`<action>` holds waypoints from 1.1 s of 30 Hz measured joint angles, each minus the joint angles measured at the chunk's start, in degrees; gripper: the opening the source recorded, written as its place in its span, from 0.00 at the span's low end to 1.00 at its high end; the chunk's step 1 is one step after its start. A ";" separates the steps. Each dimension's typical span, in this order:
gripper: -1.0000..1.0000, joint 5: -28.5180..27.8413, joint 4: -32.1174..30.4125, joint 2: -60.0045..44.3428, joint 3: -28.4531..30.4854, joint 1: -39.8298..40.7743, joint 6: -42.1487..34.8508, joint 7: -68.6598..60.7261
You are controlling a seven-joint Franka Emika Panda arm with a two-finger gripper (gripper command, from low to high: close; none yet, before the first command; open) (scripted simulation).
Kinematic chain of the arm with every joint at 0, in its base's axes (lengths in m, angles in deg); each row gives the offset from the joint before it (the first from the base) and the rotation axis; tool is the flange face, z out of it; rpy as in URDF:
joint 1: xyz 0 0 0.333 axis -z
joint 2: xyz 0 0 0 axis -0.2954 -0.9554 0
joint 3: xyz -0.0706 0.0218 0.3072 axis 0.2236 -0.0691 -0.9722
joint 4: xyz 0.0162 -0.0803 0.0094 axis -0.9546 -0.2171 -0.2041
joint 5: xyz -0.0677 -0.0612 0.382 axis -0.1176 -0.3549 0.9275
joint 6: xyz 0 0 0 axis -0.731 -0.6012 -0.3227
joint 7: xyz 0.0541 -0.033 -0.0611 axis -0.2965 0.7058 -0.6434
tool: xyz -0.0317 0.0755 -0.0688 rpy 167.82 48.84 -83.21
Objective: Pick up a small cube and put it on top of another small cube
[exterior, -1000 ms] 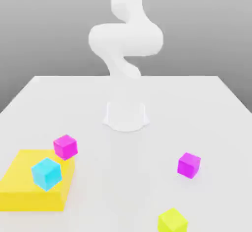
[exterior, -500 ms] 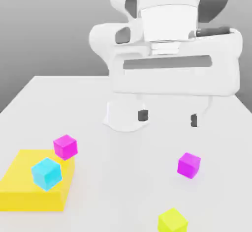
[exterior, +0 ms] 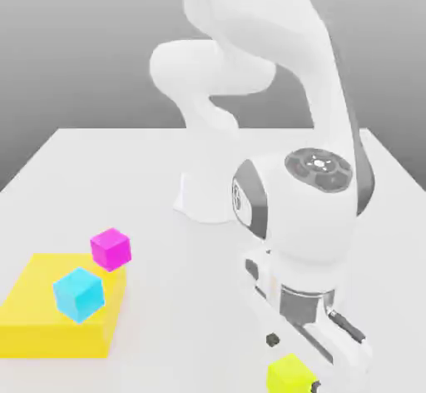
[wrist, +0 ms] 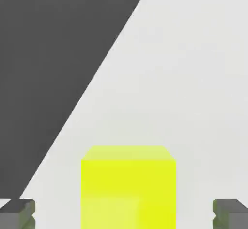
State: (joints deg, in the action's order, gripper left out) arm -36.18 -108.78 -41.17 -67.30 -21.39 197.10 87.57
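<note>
The small cube (exterior: 289,374) is bright yellow-lime and sits on the white table near the front, towards the exterior view's right. My gripper (exterior: 294,363) has come down over it and is open, with one finger on each side. In the hand view the small cube (wrist: 128,189) lies between the dark fingertips (wrist: 17,214) of my gripper (wrist: 124,214), with gaps on both sides and nothing gripped. Another small cube (exterior: 110,248), pinkish-magenta, rests at the far corner of the yellow slab on the exterior view's left.
A large flat yellow slab (exterior: 37,320) lies at the front left of the exterior view with a cyan cube (exterior: 79,293) on it. The robot base (exterior: 212,198) stands mid-table. In the hand view the table's edge (wrist: 92,89) runs close by the yellow cube.
The arm has swung down and forward from high above. The hand now sits low around the yellow cube and covers the purple cube on the right. The fingers stayed open.
</note>
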 joint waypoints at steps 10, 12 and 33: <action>0.00 1.77 -1.16 5.23 -1.30 0.91 -3.96 -1.29; 0.00 3.24 -2.30 9.28 -1.94 1.88 -6.81 -2.88; 0.00 4.08 -29.59 52.05 15.37 25.99 -21.89 -39.22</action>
State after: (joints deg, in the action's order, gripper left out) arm -32.10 -138.37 10.89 -51.93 4.60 175.21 48.35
